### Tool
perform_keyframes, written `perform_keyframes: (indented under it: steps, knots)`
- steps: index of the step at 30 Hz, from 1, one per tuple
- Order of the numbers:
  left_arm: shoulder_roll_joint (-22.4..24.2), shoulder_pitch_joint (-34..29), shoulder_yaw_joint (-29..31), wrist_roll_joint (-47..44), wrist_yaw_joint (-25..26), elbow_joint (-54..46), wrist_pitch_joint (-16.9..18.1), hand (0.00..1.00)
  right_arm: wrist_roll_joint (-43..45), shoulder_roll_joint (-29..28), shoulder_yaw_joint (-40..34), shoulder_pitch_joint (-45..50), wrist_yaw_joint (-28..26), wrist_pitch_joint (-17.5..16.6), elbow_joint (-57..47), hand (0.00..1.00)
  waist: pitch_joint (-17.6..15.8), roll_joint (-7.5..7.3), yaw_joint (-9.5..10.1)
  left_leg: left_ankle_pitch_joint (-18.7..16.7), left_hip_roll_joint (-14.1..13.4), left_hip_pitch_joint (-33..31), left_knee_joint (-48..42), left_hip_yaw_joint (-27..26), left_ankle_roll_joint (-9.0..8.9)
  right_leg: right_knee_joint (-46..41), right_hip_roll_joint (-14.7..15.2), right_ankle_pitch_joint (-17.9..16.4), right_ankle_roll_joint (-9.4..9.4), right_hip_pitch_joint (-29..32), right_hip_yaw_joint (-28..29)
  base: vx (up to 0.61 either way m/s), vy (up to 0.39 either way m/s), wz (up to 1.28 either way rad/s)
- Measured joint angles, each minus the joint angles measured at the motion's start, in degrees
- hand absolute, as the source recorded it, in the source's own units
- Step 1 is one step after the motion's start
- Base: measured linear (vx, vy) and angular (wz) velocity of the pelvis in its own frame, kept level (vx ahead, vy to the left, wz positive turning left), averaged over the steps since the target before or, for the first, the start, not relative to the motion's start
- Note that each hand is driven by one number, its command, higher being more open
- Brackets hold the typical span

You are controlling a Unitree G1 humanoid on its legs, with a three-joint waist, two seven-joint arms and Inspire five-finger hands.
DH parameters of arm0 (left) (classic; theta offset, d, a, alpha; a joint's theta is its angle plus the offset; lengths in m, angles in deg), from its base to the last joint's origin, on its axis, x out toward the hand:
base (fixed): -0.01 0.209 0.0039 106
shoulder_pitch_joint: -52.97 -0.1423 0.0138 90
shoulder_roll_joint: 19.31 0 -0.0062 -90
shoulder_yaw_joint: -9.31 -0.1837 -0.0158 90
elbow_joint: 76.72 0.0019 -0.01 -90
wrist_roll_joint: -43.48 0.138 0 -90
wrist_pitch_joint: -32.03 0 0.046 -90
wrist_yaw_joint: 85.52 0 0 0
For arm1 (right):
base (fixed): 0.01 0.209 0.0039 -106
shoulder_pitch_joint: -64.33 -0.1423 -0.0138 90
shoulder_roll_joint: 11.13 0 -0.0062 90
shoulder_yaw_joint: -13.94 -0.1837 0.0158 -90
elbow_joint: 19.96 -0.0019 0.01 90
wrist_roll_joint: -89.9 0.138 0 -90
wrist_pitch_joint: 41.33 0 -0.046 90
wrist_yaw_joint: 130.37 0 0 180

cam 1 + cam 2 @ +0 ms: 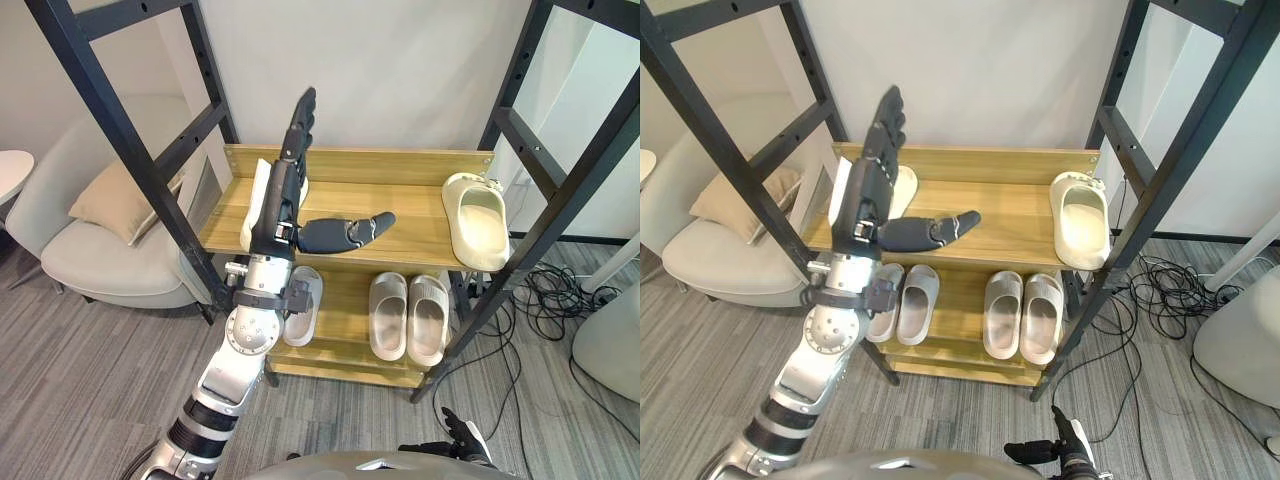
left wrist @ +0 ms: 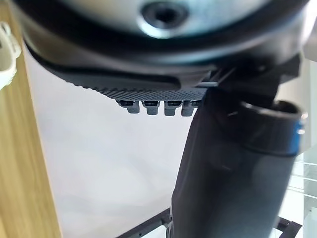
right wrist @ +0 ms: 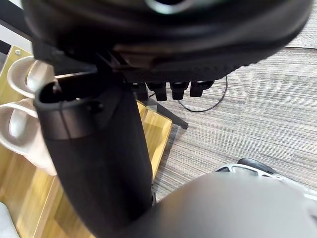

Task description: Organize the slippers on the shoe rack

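Up top, our left hand is spread open

We hold our left hand [image 1: 283,205] over the shoe rack's [image 1: 360,160] upper shelf [image 1: 400,215], fingers [image 1: 301,118] straight, gripping nothing. The left slipper [image 1: 258,205] lies behind it at 9 o'clock, the right slipper [image 1: 478,222] at 3 o'clock. The lower slippers [image 1: 388,315] fill the lower shelf [image 1: 346,312]. Our right hand [image 1: 452,432] hangs at 6 o'clock, fingers relaxed.

Armchair [image 1: 100,265] at left, beige cushion [image 1: 115,200] on it, black frame [image 1: 105,110] on either side, white wall [image 1: 400,70] behind, grey carpet [image 1: 80,380] below
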State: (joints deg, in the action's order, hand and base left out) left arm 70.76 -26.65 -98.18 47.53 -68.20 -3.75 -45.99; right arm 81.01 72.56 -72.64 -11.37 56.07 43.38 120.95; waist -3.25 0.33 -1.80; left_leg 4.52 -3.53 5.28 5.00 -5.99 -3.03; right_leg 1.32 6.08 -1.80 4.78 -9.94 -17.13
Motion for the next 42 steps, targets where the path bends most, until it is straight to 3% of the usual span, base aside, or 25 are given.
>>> perform_keyframes:
  steps: [9, 19, 24, 42]
  knots:
    - [-6.54, 5.18, 7.0, 13.15, 2.73, 8.43, -0.41, 1.0, 0.0, -0.24, 0.01, -0.47, -0.27, -0.26, 0.0, 1.0, -0.2, -0.31, -0.52, 0.0, 0.28, 0.03, 0.0, -0.02, -0.01, 0.26, -0.1, 0.03, -0.03, -0.06, -0.04, 0.0, 0.0, 0.0]
    - [-11.86, 5.35, 10.63, 28.27, 4.74, 15.2, -7.19, 1.0, 0.02, -0.86, -0.03, -1.05, -0.27, -0.33, -0.03, 1.0, -0.85, -1.17, -0.89, -0.1, 0.36, -0.46, 0.0, -0.27, -0.11, 0.85, -0.09, 0.17, 0.06, 0.43, 0.19, 0.0, 0.0, -0.01]
    - [-12.07, 6.82, 14.11, 33.9, 4.81, 17.58, -9.15, 1.0, 0.01, -0.86, -0.1, -1.38, -0.35, -0.34, -0.09, 1.0, -1.0, -0.97, -1.09, -0.27, 0.35, -0.48, 0.0, -1.13, -0.26, 1.19, -0.11, 0.46, 0.02, 0.73, 0.94, 0.0, 0.003, -0.08]
    - [-11.92, 8.44, 16.08, 41.62, 5.44, 23.17, -15.03, 1.0, -0.06, -0.88, -0.2, -1.13, -0.85, -0.33, -1.88, 1.0, -2.21, -0.73, -1.46, -0.72, -0.01, -1.02, 0.01, -2.99, -0.52, 1.57, -0.36, 1.09, -0.16, 2.18, 3.08, -0.01, 0.01, -0.06]
